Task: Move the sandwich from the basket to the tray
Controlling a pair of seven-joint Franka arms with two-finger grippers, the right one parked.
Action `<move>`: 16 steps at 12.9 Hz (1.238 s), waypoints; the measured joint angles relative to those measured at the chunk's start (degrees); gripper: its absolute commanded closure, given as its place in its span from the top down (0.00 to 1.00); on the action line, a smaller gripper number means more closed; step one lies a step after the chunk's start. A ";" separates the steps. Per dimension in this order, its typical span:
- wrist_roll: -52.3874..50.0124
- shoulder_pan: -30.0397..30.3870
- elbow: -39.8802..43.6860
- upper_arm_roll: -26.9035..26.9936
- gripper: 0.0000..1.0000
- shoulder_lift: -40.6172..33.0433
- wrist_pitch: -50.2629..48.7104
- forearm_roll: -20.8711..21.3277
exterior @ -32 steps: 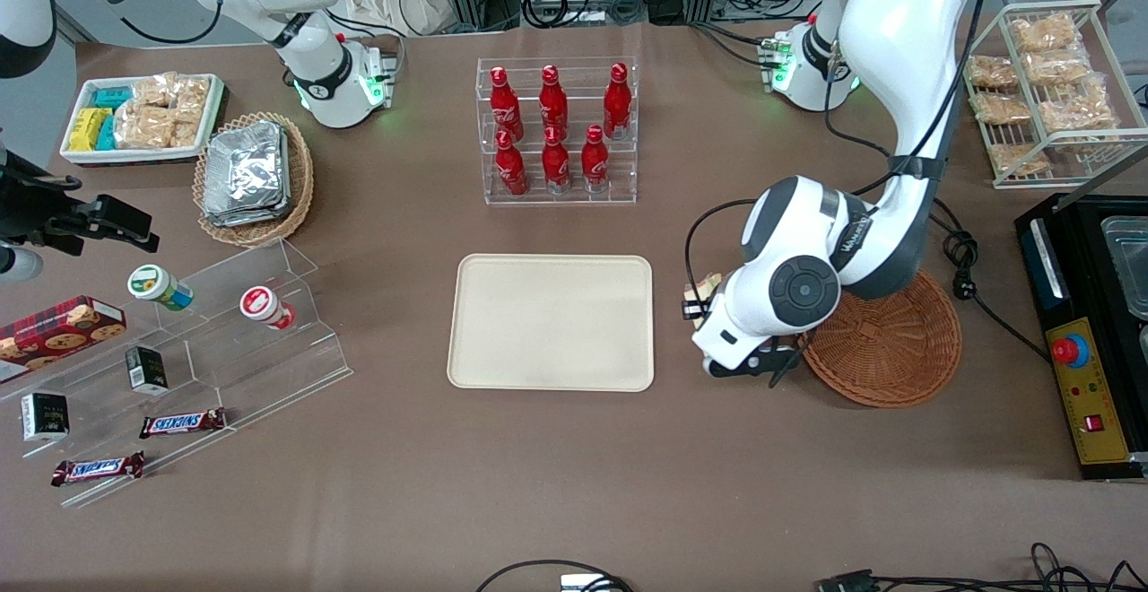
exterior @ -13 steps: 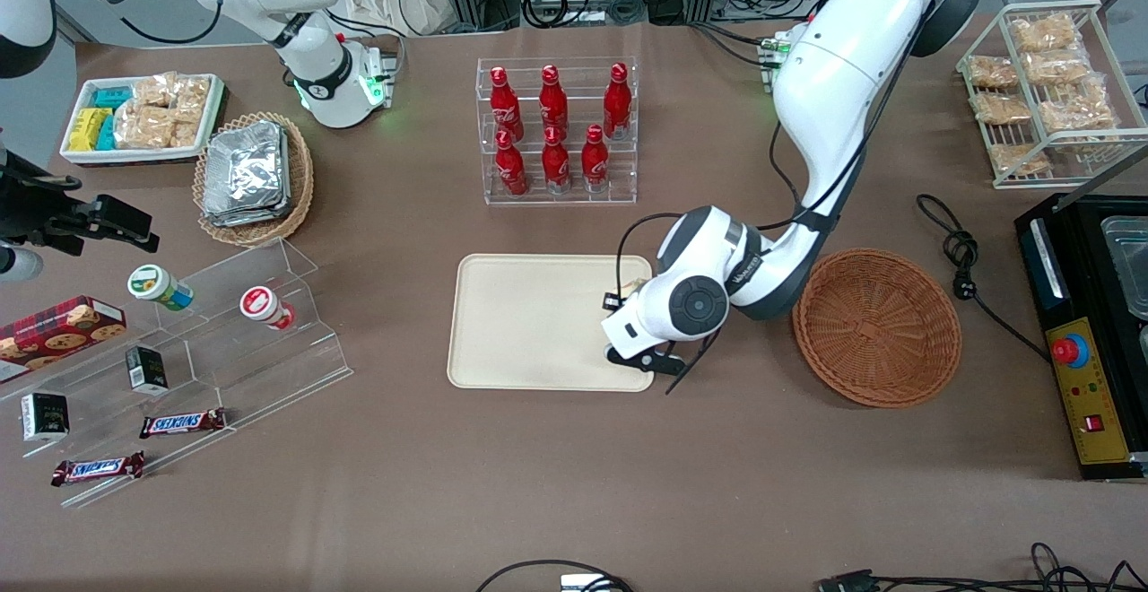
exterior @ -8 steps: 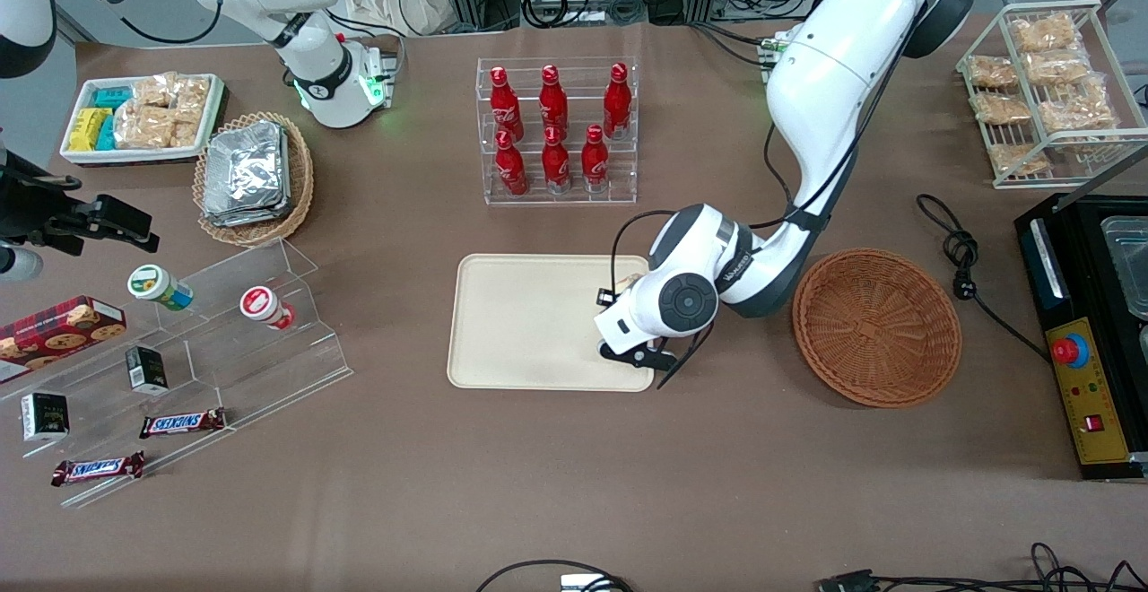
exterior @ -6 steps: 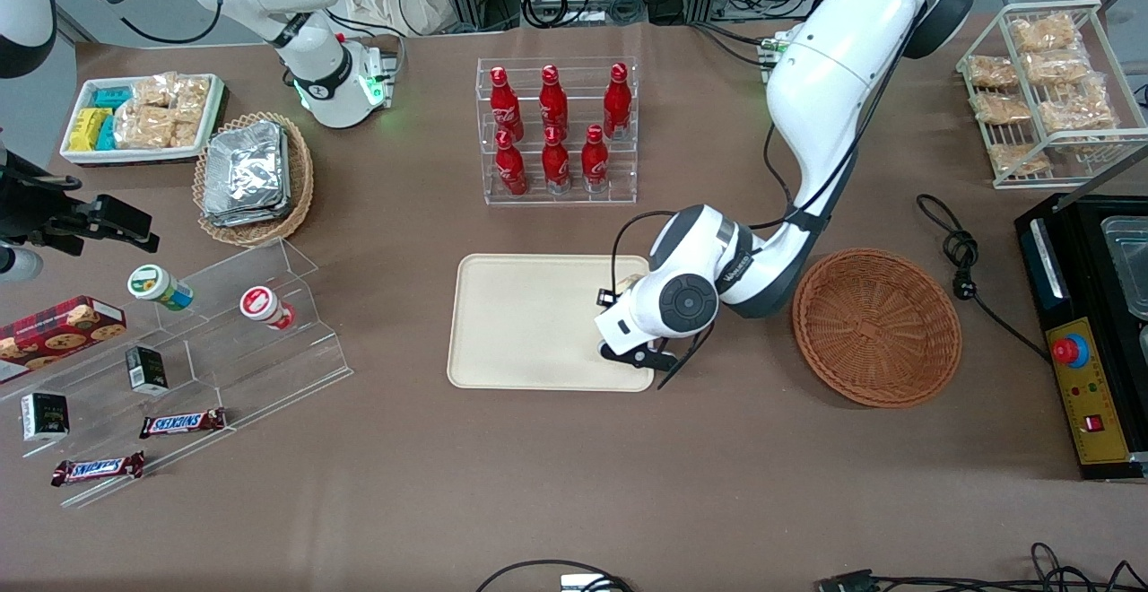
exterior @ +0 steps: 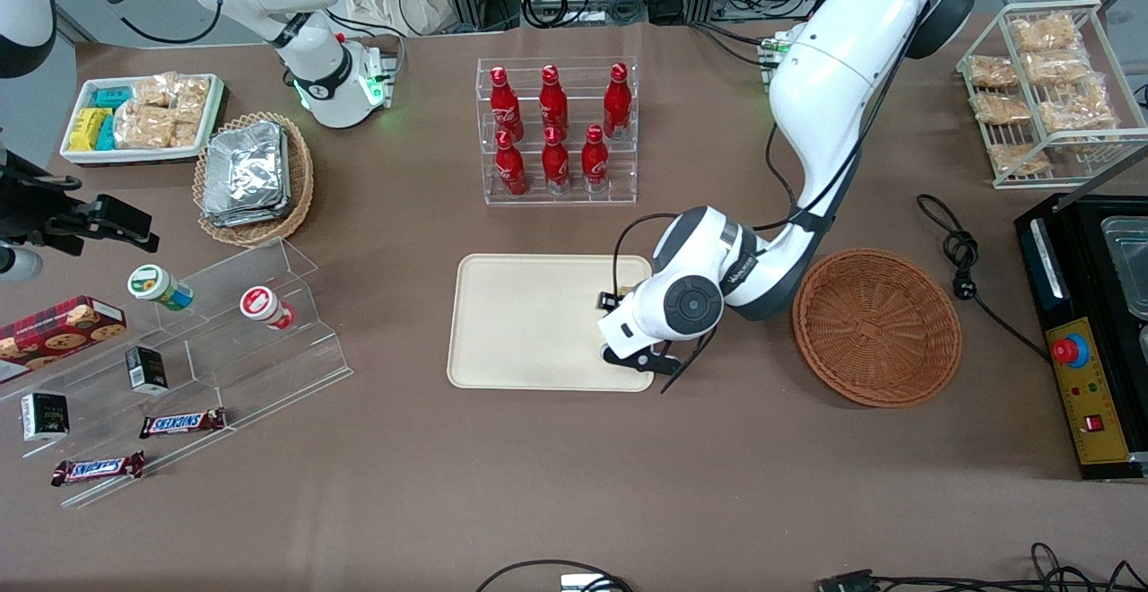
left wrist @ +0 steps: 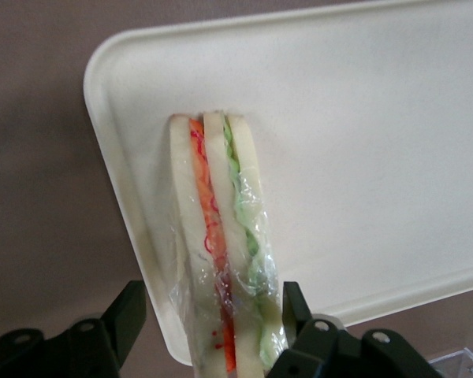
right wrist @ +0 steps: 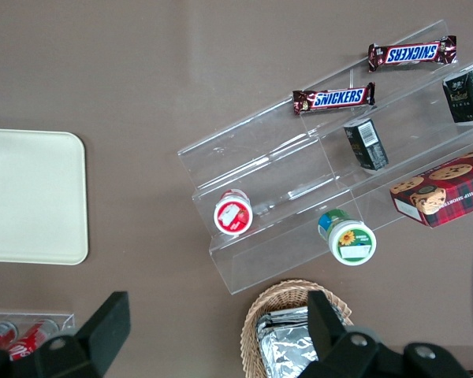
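Note:
The sandwich, a plastic-wrapped wedge with orange, red and green filling, stands on edge on the cream tray close to a rounded corner. My left gripper straddles it, open. One finger is clearly apart from the bread and the other finger is close beside it. In the front view the gripper hangs over the tray at the end nearest the reddish-brown basket, which holds nothing. There the wrist hides most of the sandwich.
A clear rack of red bottles stands farther from the front camera than the tray. Acrylic steps with snacks and a tan basket of foil packs lie toward the parked arm's end. A black machine sits past the basket.
My left arm carried the sandwich from beside the basket to over the tray's near-basket end. In the last half second the hand shifted only slightly.

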 measured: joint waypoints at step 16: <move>10.86 20.21 3.62 0.52 0.78 -24.95 -28.12 19.78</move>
